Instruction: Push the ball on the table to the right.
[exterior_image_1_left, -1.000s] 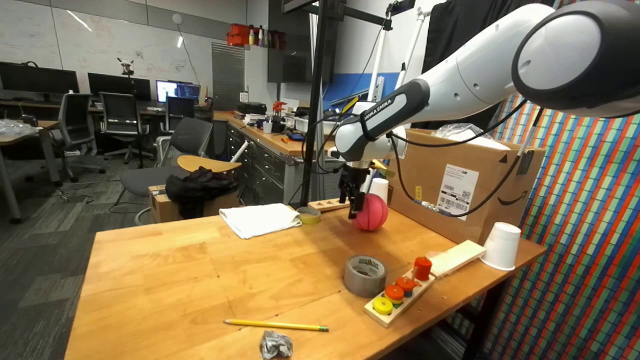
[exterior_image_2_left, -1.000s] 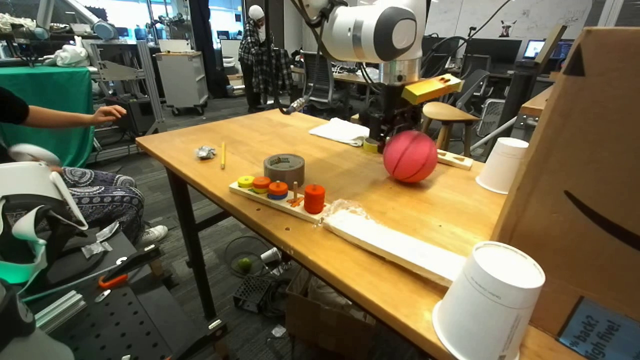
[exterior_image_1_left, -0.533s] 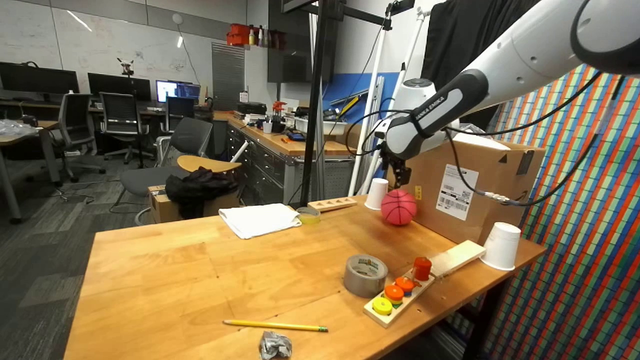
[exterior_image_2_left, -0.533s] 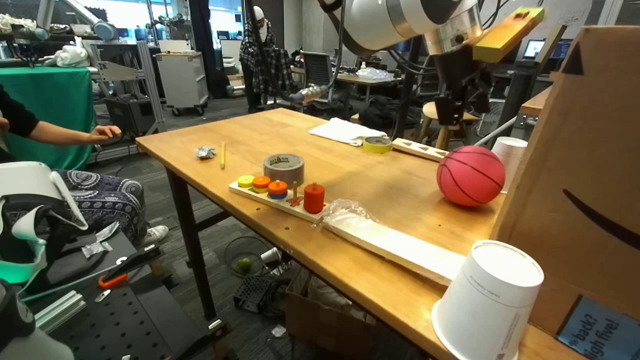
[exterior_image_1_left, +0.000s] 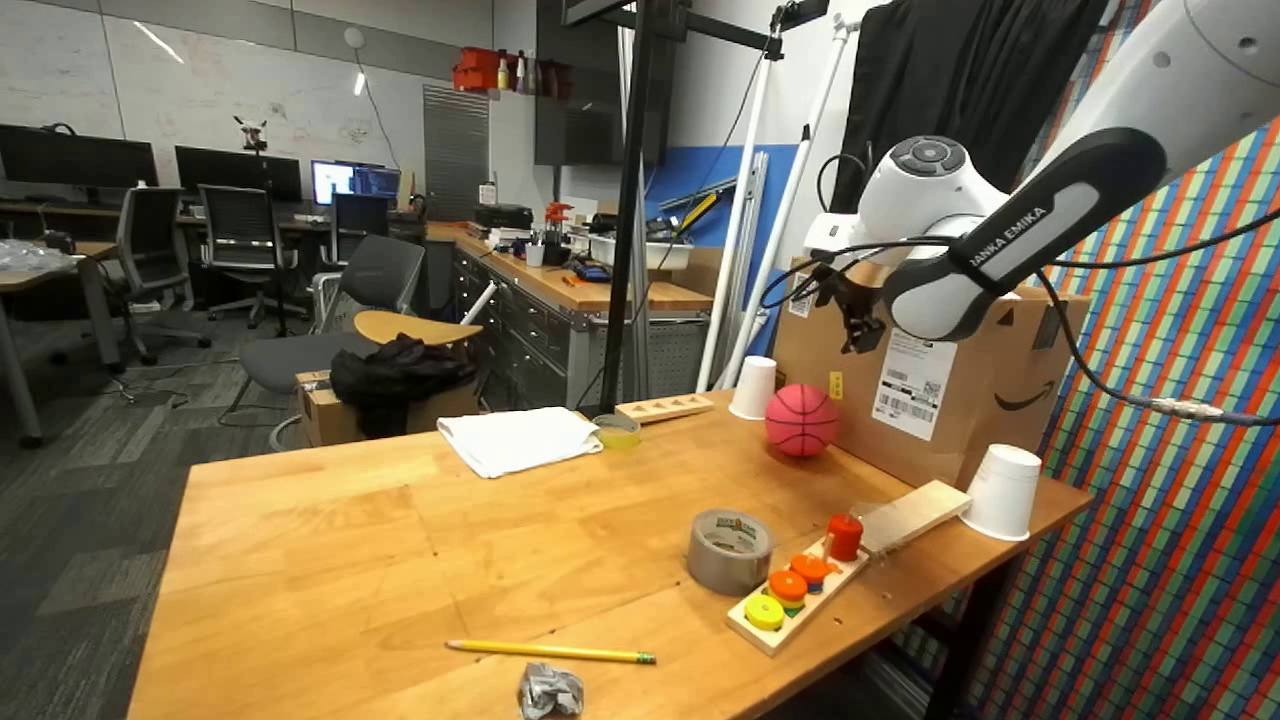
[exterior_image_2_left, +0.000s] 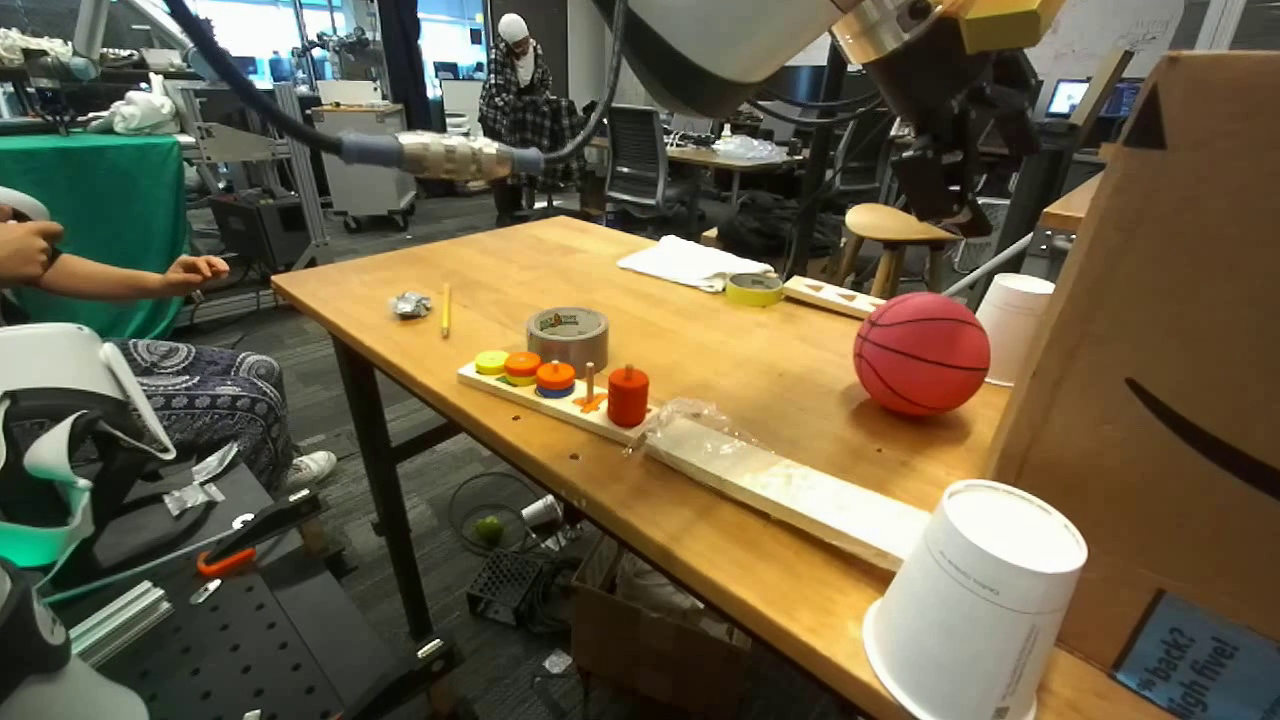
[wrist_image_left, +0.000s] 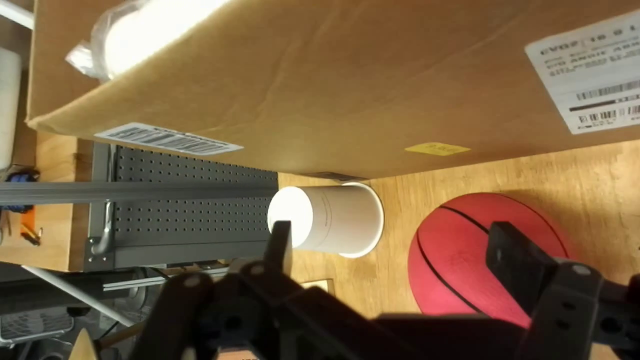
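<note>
The pinkish-red ball (exterior_image_1_left: 801, 420) with dark seams rests on the wooden table (exterior_image_1_left: 350, 540), close to the large cardboard box. A narrow strip of tabletop separates ball (wrist_image_left: 450, 265) and box in the wrist view. My gripper (exterior_image_2_left: 950, 205) hangs tilted in the air above the ball (exterior_image_2_left: 921, 353), not touching it. Its jaws stand wide apart with nothing held, as the wrist view of the gripper (wrist_image_left: 392, 242) shows. There, one finger (wrist_image_left: 515, 265) covers part of the ball and the other overlaps a white cup behind it.
The cardboard box (exterior_image_1_left: 960, 420) walls off one table side. White cups stand beside the ball (exterior_image_1_left: 754, 388) and at the corner (exterior_image_1_left: 1003, 492). A grey tape roll (exterior_image_1_left: 730, 550), peg toy (exterior_image_1_left: 800, 585), pale board (exterior_image_1_left: 915, 515), yellow tape (exterior_image_1_left: 618, 432) and cloth (exterior_image_1_left: 520, 440) lie around.
A second ago the gripper was down against the ball. The ball rolled toward the box, then slightly back from it over the last half second. The gripper has lifted and tilted away.
</note>
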